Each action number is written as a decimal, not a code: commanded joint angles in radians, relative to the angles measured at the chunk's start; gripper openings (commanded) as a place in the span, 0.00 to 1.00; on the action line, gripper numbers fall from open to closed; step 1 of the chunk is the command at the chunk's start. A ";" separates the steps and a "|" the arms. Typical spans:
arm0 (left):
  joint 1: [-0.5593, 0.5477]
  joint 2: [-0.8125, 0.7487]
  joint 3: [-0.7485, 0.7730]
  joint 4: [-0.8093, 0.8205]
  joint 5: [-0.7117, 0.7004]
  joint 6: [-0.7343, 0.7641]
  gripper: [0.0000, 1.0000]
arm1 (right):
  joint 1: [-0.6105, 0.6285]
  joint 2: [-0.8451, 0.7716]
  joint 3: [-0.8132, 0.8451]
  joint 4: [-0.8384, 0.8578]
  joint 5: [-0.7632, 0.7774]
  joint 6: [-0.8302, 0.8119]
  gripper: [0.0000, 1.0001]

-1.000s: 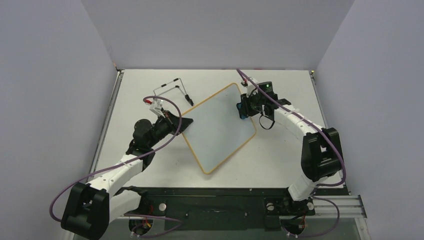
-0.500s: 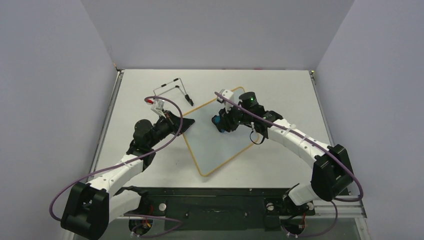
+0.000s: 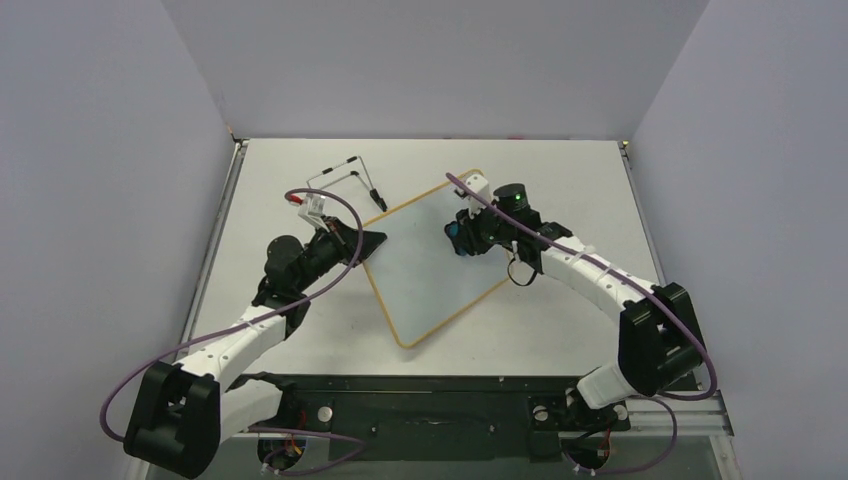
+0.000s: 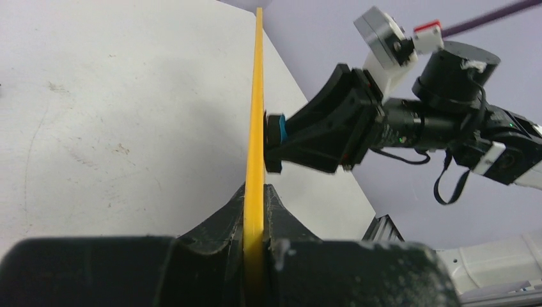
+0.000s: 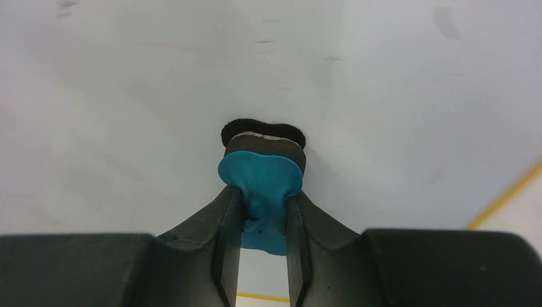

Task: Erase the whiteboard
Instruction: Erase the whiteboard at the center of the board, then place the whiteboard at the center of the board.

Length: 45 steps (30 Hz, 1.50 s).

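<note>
The right gripper (image 3: 462, 238) has moved since a second ago. It was then at the right-hand edge of the whiteboard (image 3: 430, 285). Half a second ago it had swept left onto the middle of the face, and now it has come back a little to the right and toward the far side. The board has turned slightly as well, and its near corner now sits a touch further left. The left gripper (image 3: 368, 243) has barely shifted.

The right gripper's fingers are clenched on a blue eraser (image 5: 262, 179), squeezing its soft body between them. The eraser's dark felt end is pressed against the glossy white face. The left gripper's jaws are clamped on the board's thin yellow frame at its left corner, and its wrist view shows that frame edge-on between the two fingers.

The board is held cornerwise above the middle of the table (image 3: 560, 170). From above its face looks clean. Up close there are a few faint streaks.

A thin silver wire stand (image 3: 345, 178) sits on the table just beyond the left gripper, apart from the board. The tabletop is matte white and lightly scuffed. Plain pale grey walls (image 3: 430, 60) close it in on three sides, and a black rail (image 3: 430, 410) runs along the near edge where the arms are bolted.
</note>
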 commanded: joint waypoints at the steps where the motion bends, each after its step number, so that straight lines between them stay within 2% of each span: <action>1: 0.003 -0.017 0.120 0.208 0.040 -0.041 0.00 | 0.144 -0.051 -0.029 0.040 -0.127 -0.049 0.00; 4: 0.005 -0.022 0.124 0.198 0.036 -0.043 0.00 | 0.153 -0.075 -0.044 0.069 -0.119 -0.049 0.00; 8: 0.005 -0.020 0.123 0.202 0.020 -0.061 0.00 | 0.162 -0.076 -0.049 0.063 -0.033 -0.070 0.00; 16: 0.007 -0.021 0.103 0.223 -0.075 -0.158 0.00 | 0.511 -0.061 0.008 -0.001 0.239 -0.265 0.00; 20: 0.020 -0.044 0.119 0.166 -0.106 -0.178 0.00 | 0.606 -0.038 -0.001 -0.019 0.299 -0.339 0.00; 23: 0.046 -0.056 0.134 0.123 -0.099 -0.182 0.00 | 0.616 -0.039 -0.018 -0.038 0.314 -0.381 0.00; 25: 0.068 -0.063 0.150 0.104 -0.079 -0.183 0.00 | 0.594 -0.051 -0.041 -0.040 0.325 -0.400 0.00; 32: 0.136 -0.077 0.165 0.128 0.008 -0.176 0.00 | 0.303 -0.105 -0.047 -0.003 0.280 -0.271 0.00; 34: 0.155 -0.073 0.179 0.119 0.038 -0.130 0.00 | 0.255 -0.138 -0.033 -0.016 0.229 -0.250 0.00; 37: 0.215 -0.062 0.218 0.088 0.087 -0.057 0.00 | 0.185 -0.211 -0.014 -0.054 0.073 -0.236 0.00; 41: 0.326 0.007 0.276 0.158 0.153 -0.059 0.00 | 0.053 -0.283 -0.017 -0.053 -0.034 -0.197 0.00; 45: 0.432 0.174 0.393 0.280 0.252 -0.067 0.00 | -0.059 -0.285 -0.030 -0.041 -0.122 -0.117 0.00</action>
